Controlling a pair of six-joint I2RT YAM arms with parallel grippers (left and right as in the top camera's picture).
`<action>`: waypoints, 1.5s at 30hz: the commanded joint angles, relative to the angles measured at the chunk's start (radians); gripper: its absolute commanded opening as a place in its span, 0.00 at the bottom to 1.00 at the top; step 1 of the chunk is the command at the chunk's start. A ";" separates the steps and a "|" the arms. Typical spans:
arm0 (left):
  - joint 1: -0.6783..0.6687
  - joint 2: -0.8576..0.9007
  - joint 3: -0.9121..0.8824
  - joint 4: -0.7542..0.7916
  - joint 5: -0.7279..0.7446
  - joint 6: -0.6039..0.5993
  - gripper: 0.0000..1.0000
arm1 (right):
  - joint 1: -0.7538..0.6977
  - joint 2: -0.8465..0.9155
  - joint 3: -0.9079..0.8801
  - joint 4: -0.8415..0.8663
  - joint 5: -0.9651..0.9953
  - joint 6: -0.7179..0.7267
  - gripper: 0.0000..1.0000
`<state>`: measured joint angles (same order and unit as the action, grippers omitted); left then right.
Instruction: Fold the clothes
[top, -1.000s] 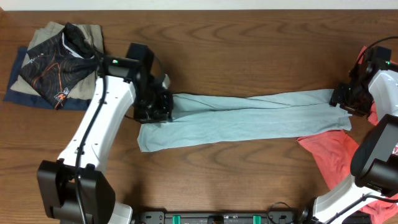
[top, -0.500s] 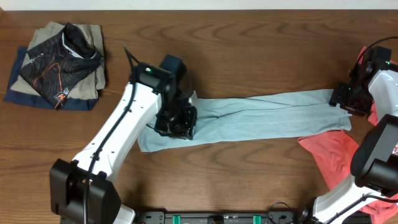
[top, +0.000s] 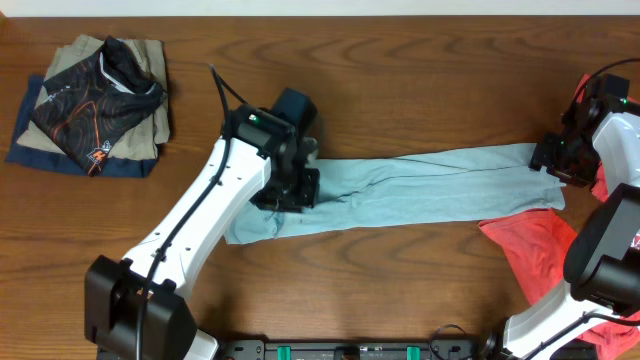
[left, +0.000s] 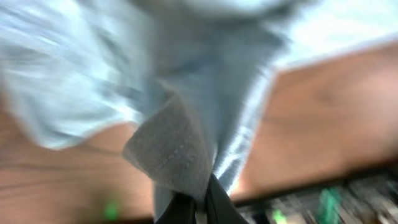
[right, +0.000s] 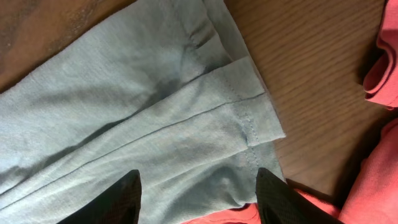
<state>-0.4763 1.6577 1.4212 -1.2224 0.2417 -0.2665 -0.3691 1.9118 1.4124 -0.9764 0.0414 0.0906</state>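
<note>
Left fingers (left: 181, 210) pinch the blue garment (top: 420, 185); right fingers (right: 113, 200) spread above its hem.

From overhead we look straight down on the whole table (top: 400, 80), the blue cloth (top: 420, 185) stretched across mid-frame. Our left wrist camera sits hard against that cloth's left part, blurred, sighting along the left fingers (left: 177, 214) at bottom centre, wood to the right. Our right wrist camera looks down from close range on the cloth's right end, the right fingers (right: 115, 202) at the bottom edge, a red garment (right: 379, 180) at far right. All three views share the cloth; overhead and right wrist also share the red garment and bare wood.
</note>
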 joint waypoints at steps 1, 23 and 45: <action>0.036 0.002 -0.005 0.038 -0.309 -0.082 0.06 | -0.004 -0.025 -0.002 -0.004 0.011 -0.002 0.57; 0.156 0.005 -0.245 0.242 -0.201 -0.113 0.09 | -0.004 -0.025 -0.002 -0.004 0.011 -0.003 0.58; 0.206 0.040 -0.228 0.455 -0.260 -0.026 0.56 | -0.004 -0.025 -0.002 -0.003 0.011 -0.002 0.58</action>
<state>-0.2733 1.6661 1.1915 -0.7692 -0.0387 -0.3027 -0.3691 1.9118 1.4124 -0.9791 0.0414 0.0906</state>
